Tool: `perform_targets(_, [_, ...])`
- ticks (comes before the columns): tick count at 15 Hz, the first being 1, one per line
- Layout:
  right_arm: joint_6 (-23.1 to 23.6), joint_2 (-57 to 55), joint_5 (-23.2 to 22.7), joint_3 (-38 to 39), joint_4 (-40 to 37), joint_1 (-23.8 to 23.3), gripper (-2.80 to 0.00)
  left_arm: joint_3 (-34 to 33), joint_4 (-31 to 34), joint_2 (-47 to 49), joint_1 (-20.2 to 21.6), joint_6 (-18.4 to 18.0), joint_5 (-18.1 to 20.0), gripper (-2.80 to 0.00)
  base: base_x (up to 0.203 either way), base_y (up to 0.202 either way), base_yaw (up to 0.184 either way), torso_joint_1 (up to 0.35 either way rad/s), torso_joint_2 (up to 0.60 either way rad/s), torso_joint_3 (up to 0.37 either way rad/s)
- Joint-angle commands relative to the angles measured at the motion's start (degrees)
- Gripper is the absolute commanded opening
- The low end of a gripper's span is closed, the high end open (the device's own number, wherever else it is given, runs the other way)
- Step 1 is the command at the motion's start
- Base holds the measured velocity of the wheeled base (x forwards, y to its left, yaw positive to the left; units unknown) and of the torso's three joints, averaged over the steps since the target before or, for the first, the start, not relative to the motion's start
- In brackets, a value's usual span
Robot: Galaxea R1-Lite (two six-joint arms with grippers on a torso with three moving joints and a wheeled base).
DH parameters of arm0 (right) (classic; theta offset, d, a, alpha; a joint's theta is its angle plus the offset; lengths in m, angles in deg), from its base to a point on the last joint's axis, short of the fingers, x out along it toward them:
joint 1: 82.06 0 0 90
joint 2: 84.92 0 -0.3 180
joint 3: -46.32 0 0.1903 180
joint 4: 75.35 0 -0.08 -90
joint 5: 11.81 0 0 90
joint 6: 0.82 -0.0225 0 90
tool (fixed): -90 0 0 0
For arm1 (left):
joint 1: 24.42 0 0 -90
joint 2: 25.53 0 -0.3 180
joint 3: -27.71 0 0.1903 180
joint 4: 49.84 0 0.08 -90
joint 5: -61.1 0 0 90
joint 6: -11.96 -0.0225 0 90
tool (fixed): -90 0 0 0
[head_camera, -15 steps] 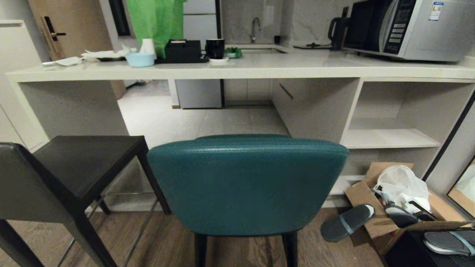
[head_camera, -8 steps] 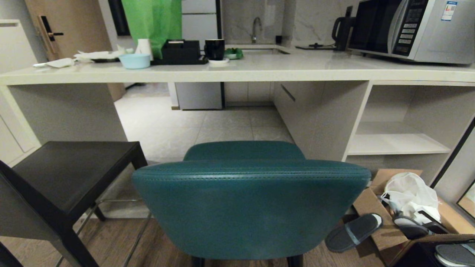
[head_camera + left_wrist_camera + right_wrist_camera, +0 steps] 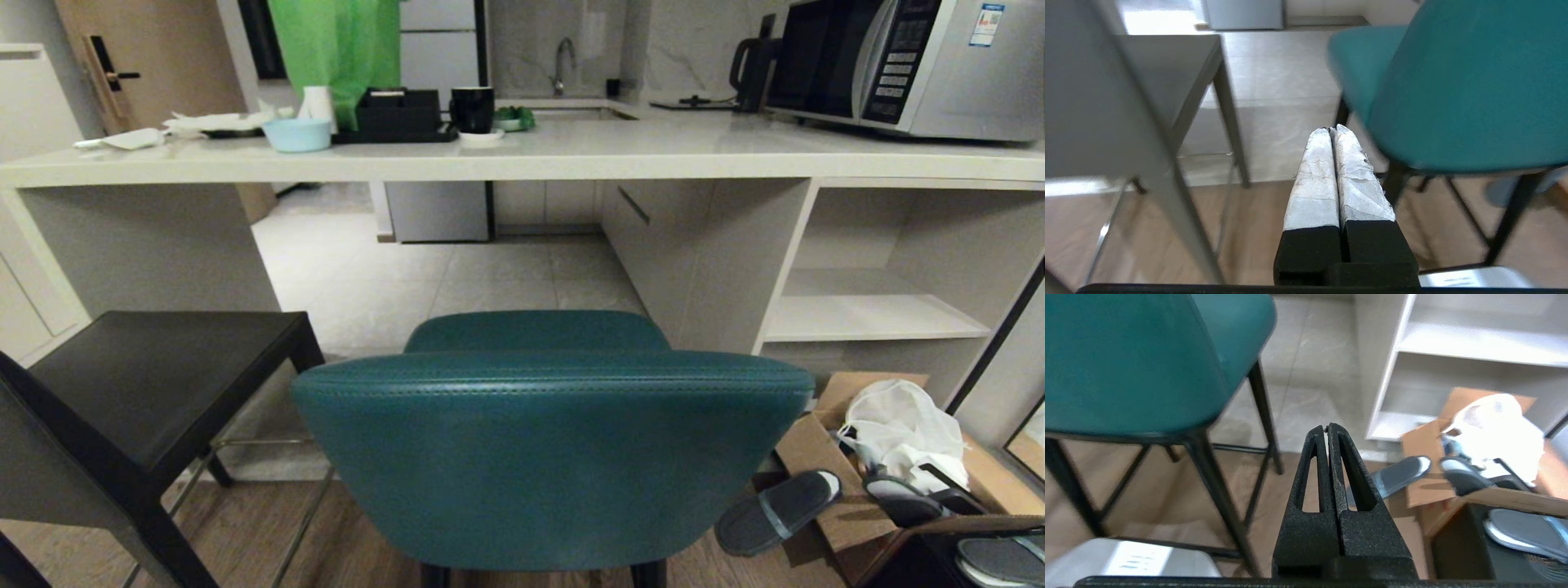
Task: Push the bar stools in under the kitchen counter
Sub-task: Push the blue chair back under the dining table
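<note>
Squarely before the long off-white stone kitchen counter [image 3: 522,159], w/ padded back turned away from it, is seen the teal round-backed bar stool [image 3: 551,457]; black square-seat leather stool [image 3: 155,376] beside, angled. Left gripper [image 3: 1331,132] & right gripper [image 3: 1327,428] are pressed together, empty, flanking the teal stool.

a microwave [image 3: 898,61] beside a black kettle [image 3: 749,73], a blue bowl [image 3: 297,134], a black mug [image 3: 473,109]; slippers [image 3: 777,510] by a cardboard box [image 3: 849,490].
</note>
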Motion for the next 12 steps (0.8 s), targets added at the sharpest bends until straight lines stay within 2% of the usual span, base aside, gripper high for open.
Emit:
perform_targets(1, [-0.41,-13.00,-0.41,-3.01,3.05,0.12,-2.80,3.41,-4.50,14.77,0.17,0.74,0.79,-2.80,0.000,0.000,0.000,0.000,0.00,0.000])
perform_targets(5, [-1.44,-39.98,-0.84,-5.07,25.62,0.48,-2.80,3.92,-33.86,46.77,0.09,0.60,1.59,-2.80,0.000,0.000,0.000,0.000,0.00,0.000])
perform_targets(7, [-2.65,-52.00,-0.06,-5.60,36.53,2.34,-2.80,3.63,-46.67,58.64,-1.21,0.47,0.88,-2.80,0.000,0.000,0.000,0.000,0.00,0.000])
perform_targets(10, [-5.19,-68.76,6.13,-7.26,51.03,9.45,-2.80,3.35,-58.23,70.89,-5.98,0.40,-3.06,-2.80,0.000,0.000,0.000,0.000,0.00,0.000])
perform_targets(12, [-6.15,-77.39,10.69,-8.15,60.24,13.98,-2.80,0.59,-67.54,76.71,-11.68,0.43,-4.47,-2.80,0.000,0.000,0.000,0.000,0.00,0.000])
